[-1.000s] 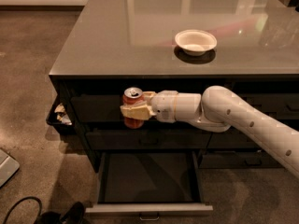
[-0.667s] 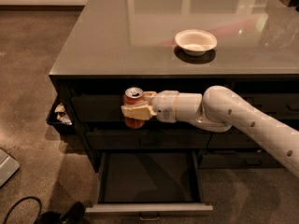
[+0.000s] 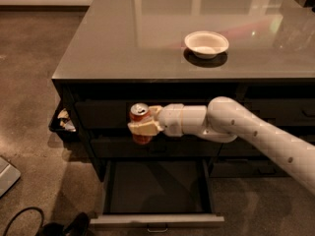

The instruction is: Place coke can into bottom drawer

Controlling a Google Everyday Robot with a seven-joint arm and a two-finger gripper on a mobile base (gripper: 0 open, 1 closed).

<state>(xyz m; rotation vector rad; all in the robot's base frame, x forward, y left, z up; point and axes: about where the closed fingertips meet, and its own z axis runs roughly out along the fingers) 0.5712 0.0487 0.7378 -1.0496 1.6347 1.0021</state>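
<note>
The red coke can (image 3: 139, 113) with a silver top is upright in my gripper (image 3: 141, 127), whose cream fingers are shut around its middle. The white arm reaches in from the right, in front of the cabinet's upper left drawers. The bottom drawer (image 3: 156, 220) is pulled out, its dark interior open and its small metal handle at the front edge. The can hangs above the drawer's rear left part, well above its floor.
A white bowl (image 3: 206, 44) sits on the grey glossy counter (image 3: 123, 43). A dark bin with scraps (image 3: 64, 123) stands at the cabinet's left side. Black cable and a dark object (image 3: 64, 226) lie on the floor at lower left.
</note>
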